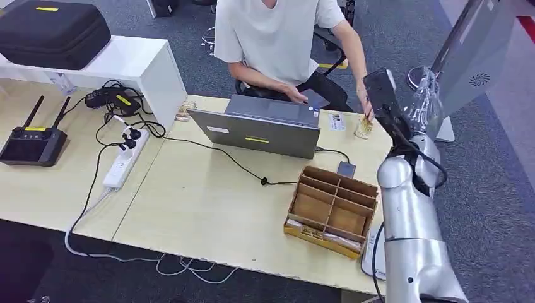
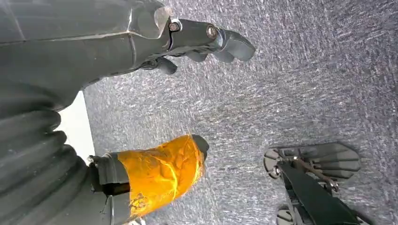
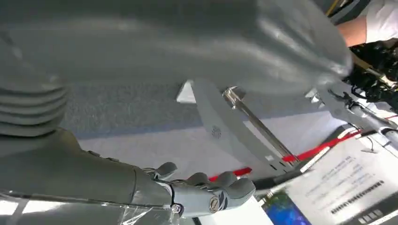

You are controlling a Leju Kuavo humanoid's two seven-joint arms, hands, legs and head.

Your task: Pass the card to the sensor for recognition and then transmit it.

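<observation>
My right arm is raised at the table's right end. Its hand (image 1: 428, 95) hovers beside a tilted grey panel on a stand (image 1: 472, 60). In the right wrist view the fingers (image 3: 206, 191) lie apart from the thumb, and nothing shows between them. The grey panel on its stand (image 3: 220, 126) rises beyond them. A small white card (image 1: 337, 121) lies on the table beside the laptop. A person's hand (image 1: 364, 108) rests next to it. My left hand (image 2: 202, 44) hangs over the grey carpet, holding nothing, its thumb (image 2: 159, 171) wrapped in orange tape.
A person sits behind an open grey laptop (image 1: 258, 132). A wooden divided box (image 1: 331, 205) stands near the table's front right, with a small grey device (image 1: 346, 168) behind it. A power strip (image 1: 123, 164), cables, a controller (image 1: 31, 145) and a black case (image 1: 53, 31) occupy the left.
</observation>
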